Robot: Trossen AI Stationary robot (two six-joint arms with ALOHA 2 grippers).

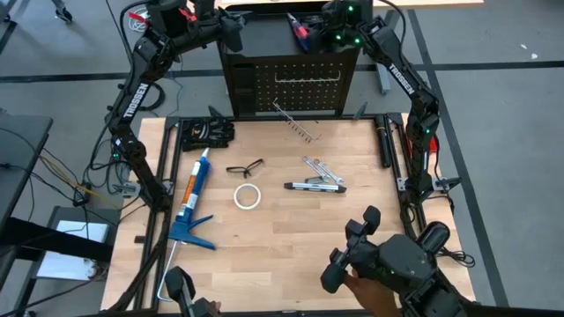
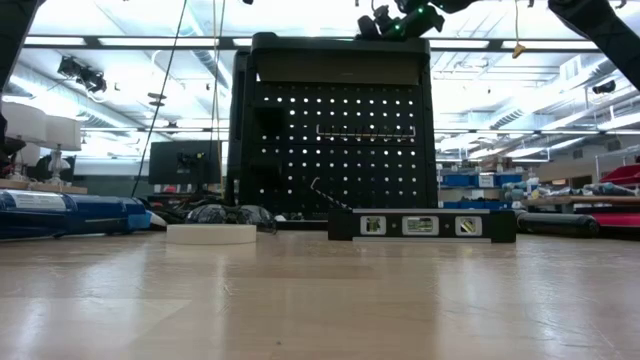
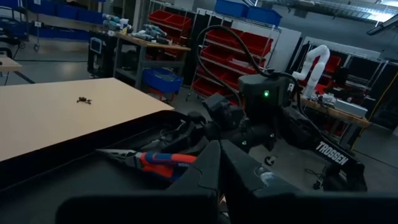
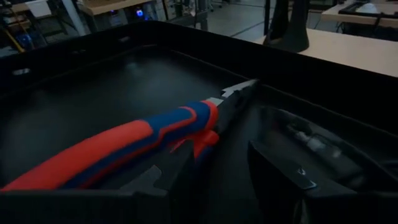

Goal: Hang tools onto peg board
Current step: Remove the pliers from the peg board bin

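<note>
1. "TROSSEN" reads in white along both arm links in the high view; the left wrist view shows the same word on the right arm.
2. The peg board (image 1: 291,84) stands upright at the far edge of the table (image 1: 291,255), its tray top away from the arms' bases.
3. The right gripper (image 4: 217,168) is over that tray, its fingers apart on either side of the red-and-blue pliers (image 4: 137,146), which lie in the tray; whether they press the handle cannot be told.
4. The left gripper (image 3: 217,168) hovers at the tray's other side with its fingers nearly together, holding nothing; the pliers lie just beyond its tips.
5. Only the high view shows the whole table spread: safety glasses (image 1: 244,167), a white tape roll (image 1: 248,196), a blue caulking gun (image 1: 191,202), a wrench (image 1: 319,167).
6. Only the low view shows the bar (image 2: 421,225) to be a level with vials.
</note>
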